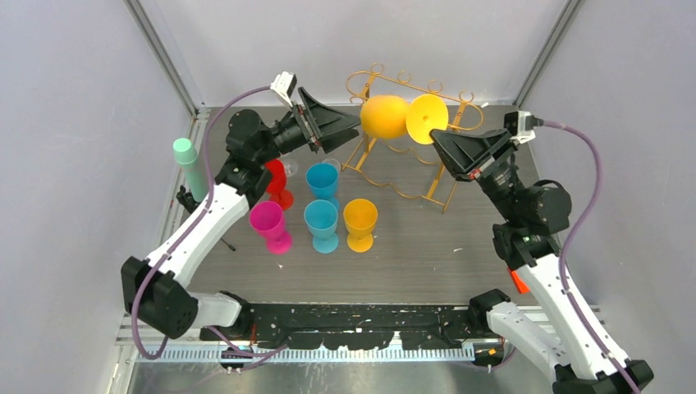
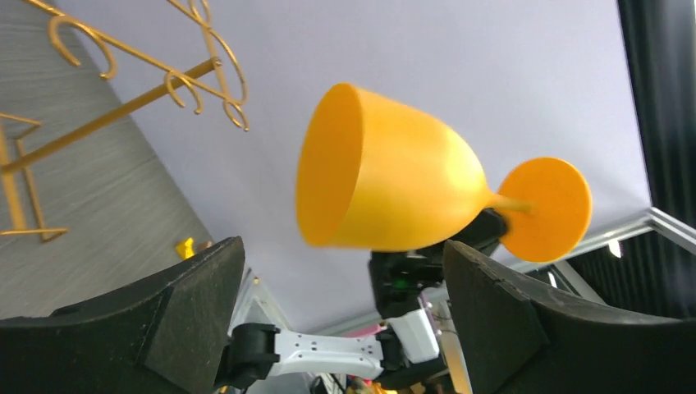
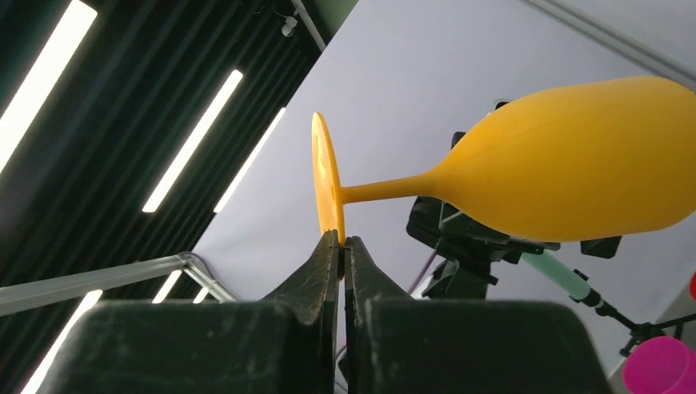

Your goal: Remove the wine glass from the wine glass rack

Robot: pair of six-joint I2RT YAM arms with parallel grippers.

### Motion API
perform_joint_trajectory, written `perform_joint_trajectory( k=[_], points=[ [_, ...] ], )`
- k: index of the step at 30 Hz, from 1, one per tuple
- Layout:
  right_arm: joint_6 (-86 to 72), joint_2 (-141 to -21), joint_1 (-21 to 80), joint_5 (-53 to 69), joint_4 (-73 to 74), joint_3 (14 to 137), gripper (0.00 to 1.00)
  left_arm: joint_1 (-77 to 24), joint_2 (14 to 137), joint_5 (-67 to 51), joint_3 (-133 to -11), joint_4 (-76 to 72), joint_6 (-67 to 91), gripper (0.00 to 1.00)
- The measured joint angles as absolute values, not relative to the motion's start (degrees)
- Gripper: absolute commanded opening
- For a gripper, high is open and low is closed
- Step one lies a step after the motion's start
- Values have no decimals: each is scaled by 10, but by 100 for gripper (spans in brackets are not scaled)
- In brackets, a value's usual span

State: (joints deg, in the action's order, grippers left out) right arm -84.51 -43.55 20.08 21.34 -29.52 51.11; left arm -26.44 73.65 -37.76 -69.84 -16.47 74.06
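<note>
An orange wine glass lies on its side in the air in front of the gold wire rack, bowl to the left, foot to the right. My right gripper is shut on the rim of the foot; in the right wrist view the gripper pinches the foot's edge. My left gripper is open, its tips just left of the bowl. In the left wrist view the bowl hangs beyond the spread fingers, untouched. The rack's top rail with loops shows at upper left.
Several coloured cups stand on the table left of the rack: red, two blue, pink and orange. A mint-green bottle stands at the left edge. Grey walls enclose the table.
</note>
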Motion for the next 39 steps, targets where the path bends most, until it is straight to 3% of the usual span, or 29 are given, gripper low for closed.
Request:
perform_joint_trajectory(
  k=[3,16,21,32,39],
  points=[
    [-903,-463,201,220,-360,485,0,-262,765,-401,-691,-244,809,75],
    [-1077,-535,199,206,-552,427,0,-253,756,-428,-683,-331,883,48],
    [-1125,-555,199,182,-601,399,0,-251,747,-437,-683,-335,883,41],
    [-1183,-599,199,157,-643,365,0,-250,731,-461,-683,-334,871,41],
    [-1184,-620,200,158,-647,349,0,-250,719,-477,-683,-325,857,30]
  ],
)
